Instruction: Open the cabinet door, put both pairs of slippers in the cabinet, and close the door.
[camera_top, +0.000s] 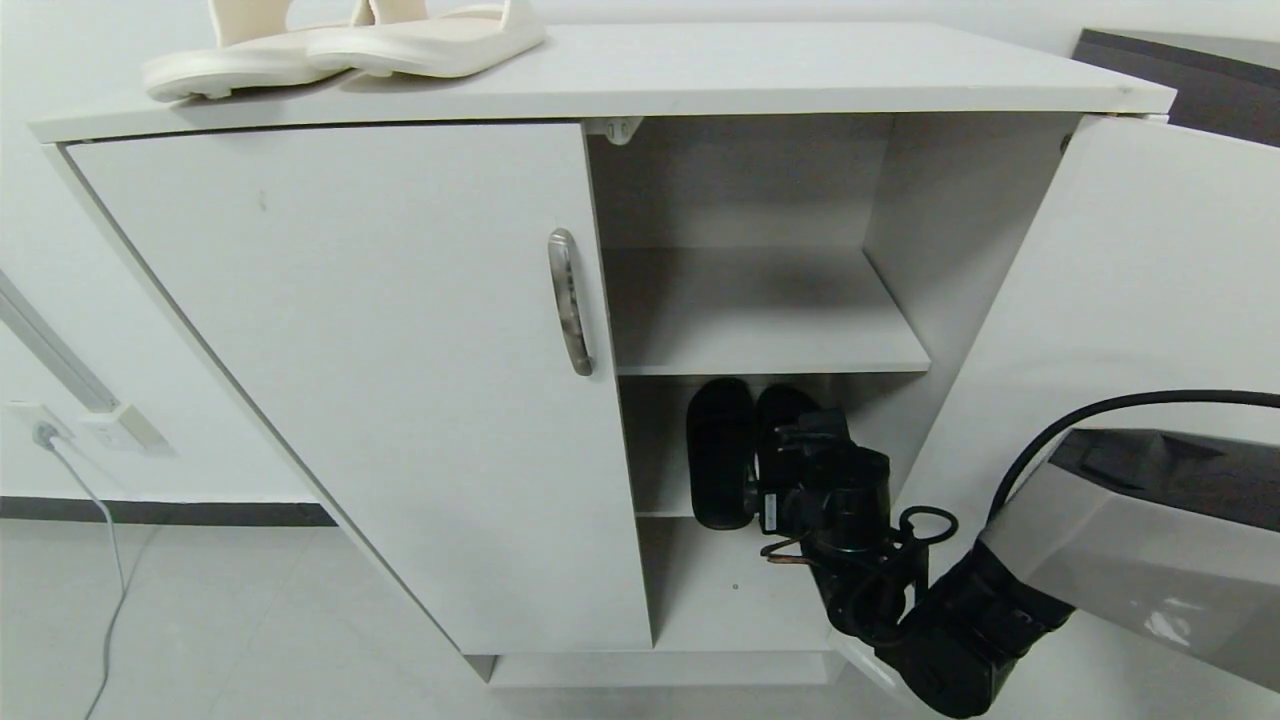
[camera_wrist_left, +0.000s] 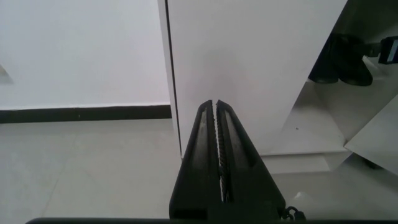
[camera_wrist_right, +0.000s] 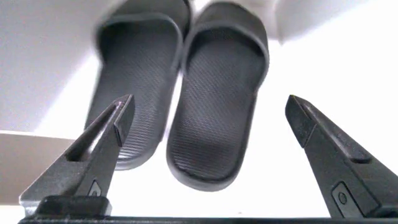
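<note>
A pair of black slippers (camera_top: 720, 450) (camera_wrist_right: 180, 93) lies side by side on the lower shelf inside the white cabinet (camera_top: 700, 75). My right gripper (camera_top: 792, 432) (camera_wrist_right: 209, 101) hovers just in front of them, open, with both fingers wide apart and nothing between them. A cream pair of slippers (camera_top: 350, 45) rests on the cabinet top at the far left. The right door (camera_top: 1130, 280) stands open; the left door (camera_top: 350, 350) is closed. My left gripper (camera_wrist_left: 214, 103) is shut and empty, low down, pointing at the closed left door (camera_wrist_left: 249, 62); the black slippers (camera_wrist_left: 342, 59) show beyond.
The upper shelf (camera_top: 760, 320) is bare. A metal handle (camera_top: 570, 300) sits on the left door's edge. A wall socket with a hanging cable (camera_top: 40, 432) is on the left. Open tiled floor (camera_top: 250, 620) lies in front of the cabinet.
</note>
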